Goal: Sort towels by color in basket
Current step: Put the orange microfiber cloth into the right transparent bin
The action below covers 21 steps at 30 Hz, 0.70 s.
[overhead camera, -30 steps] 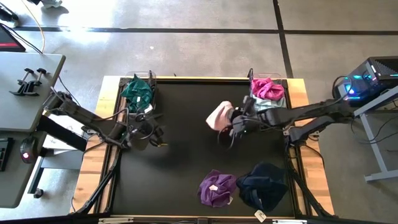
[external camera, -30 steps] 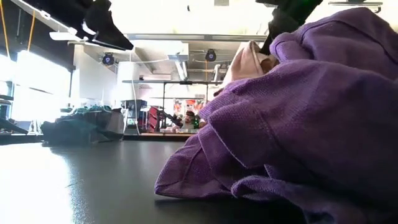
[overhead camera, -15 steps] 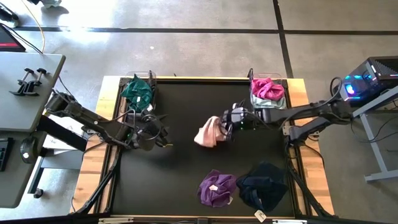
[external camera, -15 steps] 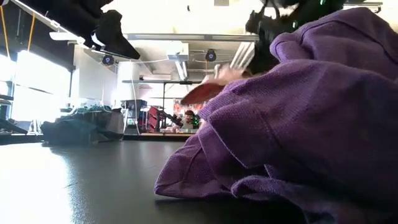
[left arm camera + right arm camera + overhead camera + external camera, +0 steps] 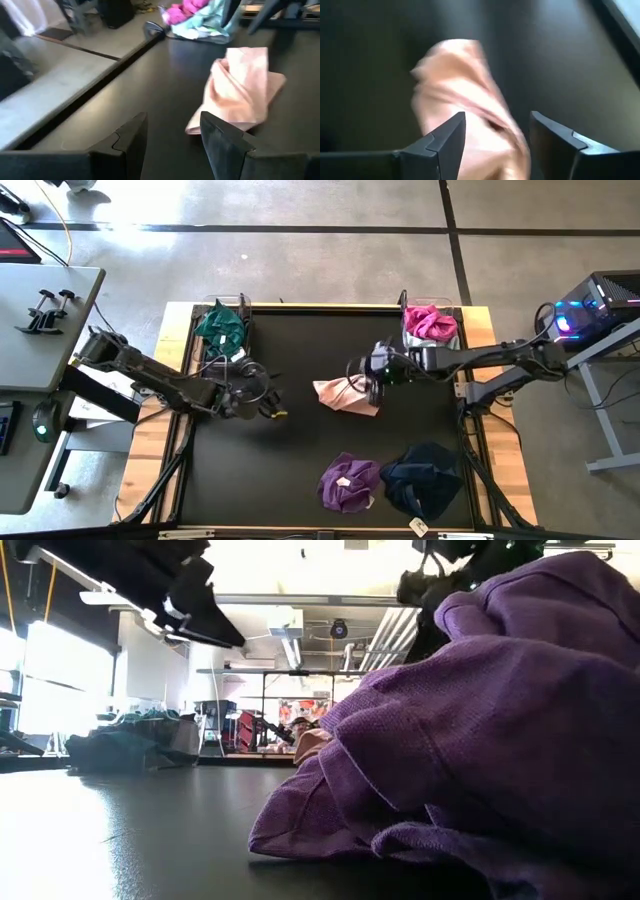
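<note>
A peach-pink towel (image 5: 345, 395) lies crumpled on the black table near its middle. It also shows in the left wrist view (image 5: 240, 90), the right wrist view (image 5: 460, 90) and the low view (image 5: 310, 740). My right gripper (image 5: 365, 375) (image 5: 497, 117) is open above the towel's right part, well clear of it in the low view (image 5: 430, 585). My left gripper (image 5: 270, 402) (image 5: 172, 120) is open and empty to the left of the towel, pointing at it. A purple towel (image 5: 350, 480) and a navy towel (image 5: 422, 478) lie at the near edge.
A basket with dark green towels (image 5: 222, 328) stands at the far left corner. A basket with magenta and pale mint towels (image 5: 430, 325) stands at the far right corner. The purple towel (image 5: 480, 740) fills the right of the low view.
My right gripper has let go of the peach-pink towel, which hung lifted below it. The towel has fallen and now lies on the table near the middle. My left gripper has moved toward the table's right, nearer the towel.
</note>
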Tool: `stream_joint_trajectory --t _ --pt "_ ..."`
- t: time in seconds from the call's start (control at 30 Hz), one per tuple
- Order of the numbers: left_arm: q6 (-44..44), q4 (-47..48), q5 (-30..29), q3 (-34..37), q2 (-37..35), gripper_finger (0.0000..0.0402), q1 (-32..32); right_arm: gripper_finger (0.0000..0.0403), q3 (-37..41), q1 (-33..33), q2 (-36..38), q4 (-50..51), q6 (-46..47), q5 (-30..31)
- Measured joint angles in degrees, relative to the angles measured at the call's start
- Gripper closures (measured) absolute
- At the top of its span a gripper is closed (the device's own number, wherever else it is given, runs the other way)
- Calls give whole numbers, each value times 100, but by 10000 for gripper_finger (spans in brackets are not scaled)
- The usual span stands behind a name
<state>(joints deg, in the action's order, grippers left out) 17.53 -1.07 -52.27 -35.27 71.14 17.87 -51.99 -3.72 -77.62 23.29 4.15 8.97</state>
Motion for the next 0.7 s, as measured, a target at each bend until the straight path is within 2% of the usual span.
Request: stream_joint_trajectory --t 0.1,0.23,0.43,0.7 --pt "-181 -600 597 0 322 232 -256 197 128 325 3 88 -575 -264" --pt "-535 -1602 1416 0 927 232 -646 202 477 726 3 87 -391 145" --pt "-371 -2586 2816 -15 1879 232 -1224 203 1328 1120 18 -99 549 961" --pt "-12 -3351 3778 -25 2649 232 -1600 204 1693 1543 363 223 1996 1640"
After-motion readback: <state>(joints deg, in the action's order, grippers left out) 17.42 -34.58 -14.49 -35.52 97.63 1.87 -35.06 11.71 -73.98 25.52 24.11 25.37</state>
